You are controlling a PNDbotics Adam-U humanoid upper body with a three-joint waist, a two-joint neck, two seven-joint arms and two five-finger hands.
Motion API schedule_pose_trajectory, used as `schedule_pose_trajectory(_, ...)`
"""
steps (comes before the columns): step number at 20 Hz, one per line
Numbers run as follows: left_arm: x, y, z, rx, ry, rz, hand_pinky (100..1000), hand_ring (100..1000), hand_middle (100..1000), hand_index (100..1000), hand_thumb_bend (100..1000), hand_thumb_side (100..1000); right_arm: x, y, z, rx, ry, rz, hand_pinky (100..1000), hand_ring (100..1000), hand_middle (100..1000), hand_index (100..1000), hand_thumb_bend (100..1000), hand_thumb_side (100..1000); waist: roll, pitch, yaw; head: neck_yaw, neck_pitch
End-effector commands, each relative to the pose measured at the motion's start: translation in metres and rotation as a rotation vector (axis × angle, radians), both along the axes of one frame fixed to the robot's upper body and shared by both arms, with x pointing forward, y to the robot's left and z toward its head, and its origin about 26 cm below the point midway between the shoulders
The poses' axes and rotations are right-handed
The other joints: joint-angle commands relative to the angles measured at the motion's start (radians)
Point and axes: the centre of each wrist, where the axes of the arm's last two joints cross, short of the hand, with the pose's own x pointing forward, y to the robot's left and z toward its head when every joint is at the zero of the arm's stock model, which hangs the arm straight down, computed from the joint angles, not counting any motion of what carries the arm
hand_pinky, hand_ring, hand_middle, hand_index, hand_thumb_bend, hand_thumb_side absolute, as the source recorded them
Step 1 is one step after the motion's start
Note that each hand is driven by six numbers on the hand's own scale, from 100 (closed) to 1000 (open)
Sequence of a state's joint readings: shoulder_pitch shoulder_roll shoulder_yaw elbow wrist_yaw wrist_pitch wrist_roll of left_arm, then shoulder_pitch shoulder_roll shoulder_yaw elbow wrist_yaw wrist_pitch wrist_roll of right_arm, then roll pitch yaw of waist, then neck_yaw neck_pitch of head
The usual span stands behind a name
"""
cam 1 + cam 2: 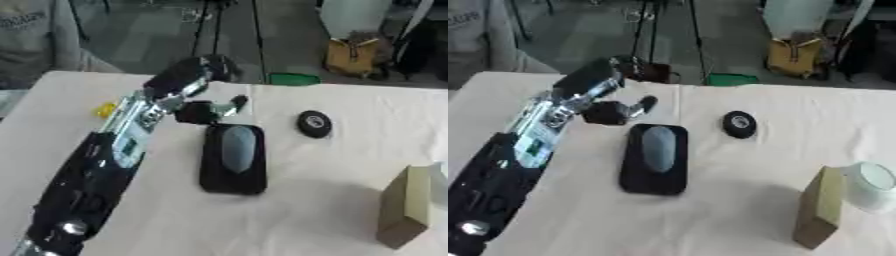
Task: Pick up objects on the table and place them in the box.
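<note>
Left eye view, nearest first: the robot's left arm (96, 175) comes in from the near left corner and runs up and away across the bench (332, 210), ending in the left robot hand (203, 111) toward the far middle. At near right stands one tan box (820, 207), upright, with one pale round cup-like thing (871, 186) touching or just beside its right side in the right eye view; I cannot tell which. In the middle lies one black oblong tray (232, 176) with one grey oval object (237, 146) on it, both with their long axis running near to far. The tray's far end sits just beside and below the left robot hand, to its near right, so this hand is by far the closer; the right robot hand shows in neither view. The left robot hand hangs over the bench with its fingers partly curled and one finger (236, 103) sticking out to the right; it seems to hold nothing, though its dark palm hides the detail. Right of the tray, apart from it, lies one black round disc (314, 123). Farther left, half hidden behind the arm, is one small yellow thing (106, 109). Beyond the far edge, off the bench, is one green flat item (294, 79).
</note>
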State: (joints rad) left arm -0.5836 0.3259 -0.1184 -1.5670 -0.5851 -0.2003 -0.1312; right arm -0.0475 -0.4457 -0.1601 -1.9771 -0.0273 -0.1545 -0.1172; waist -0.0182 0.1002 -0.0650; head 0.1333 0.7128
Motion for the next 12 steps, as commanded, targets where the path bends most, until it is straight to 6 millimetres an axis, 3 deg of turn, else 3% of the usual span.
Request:
schedule_pose_trajectory(1, -0.020, 0.036, 0.029, -0.244, -0.064, 0.043, 464, 704, 752, 837, 234, 918, -0.002, -0.002, 0.011, -0.025, -0.034, -0.010, 586, 572, 769, 850, 579, 559, -0.001, -0.009, 0.003, -0.005, 0.004)
schedule_pose_trajectory(5, -0.045, 0.075, 0.023, -0.423, -0.076, 0.130, 459, 698, 746, 831, 248, 916, -0.003, -0.003, 0.011, -0.025, -0.037, -0.018, 585, 571, 769, 850, 578, 559, -0.001, -0.005, 0.006, -0.007, 0.003)
schedule_pose_trajectory(12, -0.077, 0.090, 0.012, -0.519, -0.101, 0.149, 448, 686, 738, 827, 247, 916, -0.003, -0.003, 0.011, -0.027, -0.040, -0.020, 585, 571, 769, 851, 576, 559, -0.001, -0.002, 0.015, -0.009, 0.006)
